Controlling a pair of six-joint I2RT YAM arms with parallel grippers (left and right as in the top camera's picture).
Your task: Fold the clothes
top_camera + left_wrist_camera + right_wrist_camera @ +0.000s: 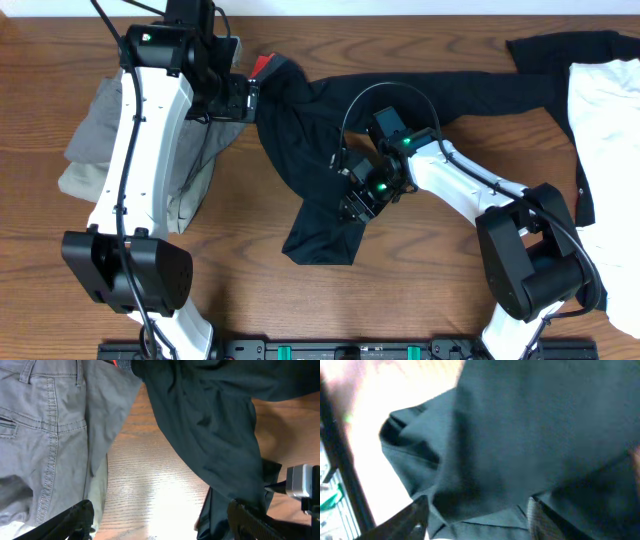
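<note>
The long black trousers (300,120) lie crumpled across the table's middle, with the red-lined waistband (262,65) at the top left and one leg running down to a hem (320,245). My left gripper (248,98) is beside the waistband. In the left wrist view it (160,510) is open over bare wood, with the black trousers (210,425) by its right finger. My right gripper (352,208) is low over the lower leg. In the right wrist view, which is blurred, its fingers (477,510) stand apart on either side of a fold of the black cloth (520,435).
Grey trousers (95,130) lie on a beige garment (75,182) at the left, under my left arm; they also show in the left wrist view (40,435). A black garment (560,60) and a white one (605,110) lie at the right edge.
</note>
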